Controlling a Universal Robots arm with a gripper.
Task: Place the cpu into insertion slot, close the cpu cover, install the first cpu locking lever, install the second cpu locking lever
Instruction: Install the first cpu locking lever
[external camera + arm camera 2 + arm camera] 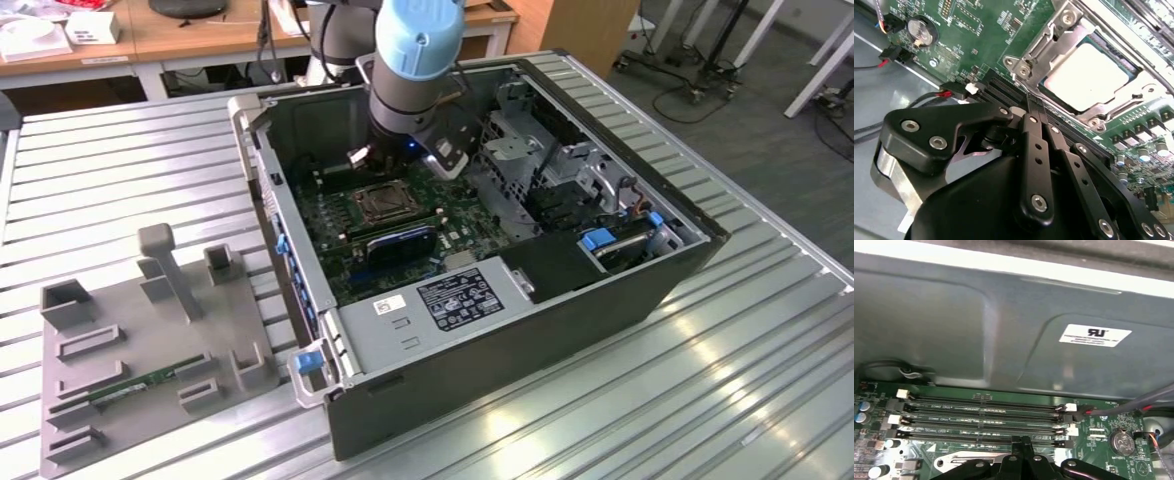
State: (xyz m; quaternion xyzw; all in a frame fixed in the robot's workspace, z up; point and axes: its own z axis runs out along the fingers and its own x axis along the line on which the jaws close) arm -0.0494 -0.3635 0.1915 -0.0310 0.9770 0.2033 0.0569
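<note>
While the arm reaches down into the open computer case (641,290) on the ribbed metal bench (747,390), its claw (1026,97) hangs over the green motherboard (979,35), beside the long black memory slots (984,415). Seen in the second wrist view, the two black fingers (1035,150) lie pressed together with nothing between them, their tips close to the corner of the insertion slot (1026,62). The cpu (1086,75) sits flat inside that slot, its pale metallic top showing through the window of the cpu cover (1104,107), which lies down over it. In the exterior view the socket appears as a dark square (384,205) just below the arm's wrist. On the exterior view's left a grey fixture tray (147,340) rests on the bench, with a green memory stick (147,383) lying in it
</note>
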